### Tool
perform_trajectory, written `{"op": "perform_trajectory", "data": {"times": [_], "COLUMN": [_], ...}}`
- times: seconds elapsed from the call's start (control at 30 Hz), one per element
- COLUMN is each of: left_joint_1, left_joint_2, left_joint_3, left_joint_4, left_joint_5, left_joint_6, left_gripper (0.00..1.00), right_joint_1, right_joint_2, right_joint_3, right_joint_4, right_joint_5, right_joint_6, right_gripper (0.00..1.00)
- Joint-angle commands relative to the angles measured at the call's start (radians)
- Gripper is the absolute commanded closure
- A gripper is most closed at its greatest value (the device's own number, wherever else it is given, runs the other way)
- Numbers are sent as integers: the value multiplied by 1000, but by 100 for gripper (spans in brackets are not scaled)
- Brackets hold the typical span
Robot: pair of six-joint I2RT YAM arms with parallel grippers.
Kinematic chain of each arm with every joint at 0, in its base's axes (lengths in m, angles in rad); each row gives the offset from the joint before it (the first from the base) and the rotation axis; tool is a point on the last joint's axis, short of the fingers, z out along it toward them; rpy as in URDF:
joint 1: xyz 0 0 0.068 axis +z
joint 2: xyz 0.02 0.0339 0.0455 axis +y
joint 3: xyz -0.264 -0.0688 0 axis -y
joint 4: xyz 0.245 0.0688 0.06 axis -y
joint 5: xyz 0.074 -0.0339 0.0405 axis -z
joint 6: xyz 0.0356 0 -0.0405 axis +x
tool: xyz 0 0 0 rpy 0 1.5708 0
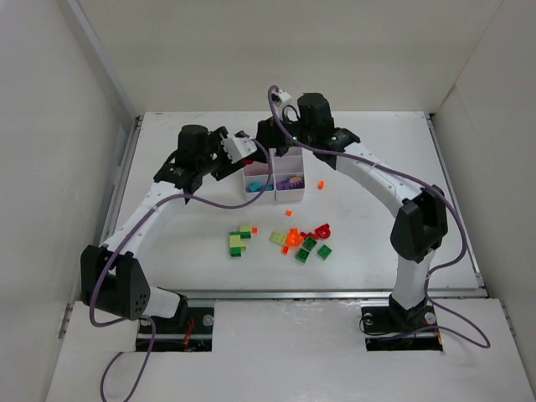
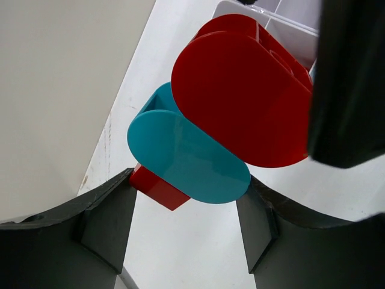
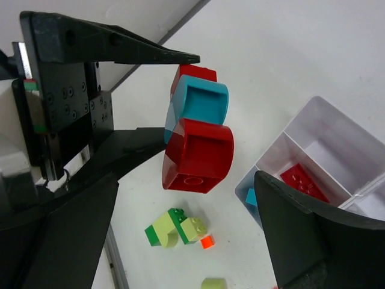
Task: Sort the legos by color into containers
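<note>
Left tool [image 3: 180, 99] pinches a red-and-teal lego stack [image 3: 201, 141]; right tool [image 3: 186, 180] gapes wide.

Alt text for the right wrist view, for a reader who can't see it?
The left hand pinches a stuck-together cluster of red and teal rounded plastic bricks mid-frame, between the wide-open fingers of the right hand. Lower right sits a white divided plastic box holding a red brick; green and orange bricks lie on the white table.

red and teal brick stack [image 3: 195, 135], white organiser box [image 1: 275, 191], green, orange and red loose bricks [image 1: 293, 239], white table [image 1: 352, 243]
</note>
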Motion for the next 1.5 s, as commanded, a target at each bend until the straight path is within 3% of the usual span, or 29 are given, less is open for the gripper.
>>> {"op": "perform_trajectory", "data": {"times": [0.0,0.1,0.17,0.2,0.23,0.43,0.57,0.93,1.23,1.47], "left_joint_1": [-11,-29,-29,-29,-29,-29,-20,60,123,150], "left_joint_2": [-65,-74,-83,-83,-83,-73,-54,7,36,36], "left_joint_3": [-24,-45,-45,-45,-45,-36,-27,-62,-71,-106], "left_joint_4": [64,77,86,86,95,106,94,5,5,26], "left_joint_5": [-22,-22,-22,-22,-22,-50,-85,-111,-87,-34], "left_joint_6": [-14,-14,-14,-14,-26,-75,-88,-180,-348,-430], "left_gripper": [100,100,100,100,100,100,100,100,100,100], "right_joint_1": [11,11,11,11,11,11,-27,-153,-87,-87], "right_joint_2": [21,57,70,81,90,101,92,15,81,93], "right_joint_3": [50,99,108,120,120,130,76,-45,76,64], "right_joint_4": [49,49,49,49,49,49,49,33,-201,-91], "right_joint_5": [0,-71,-89,-109,-109,-161,-172,-163,16,-29], "right_joint_6": [31,41,41,41,41,41,50,-41,-530,-584], "right_gripper": [0,0,10,17,33,69,100,100,100,100]}}
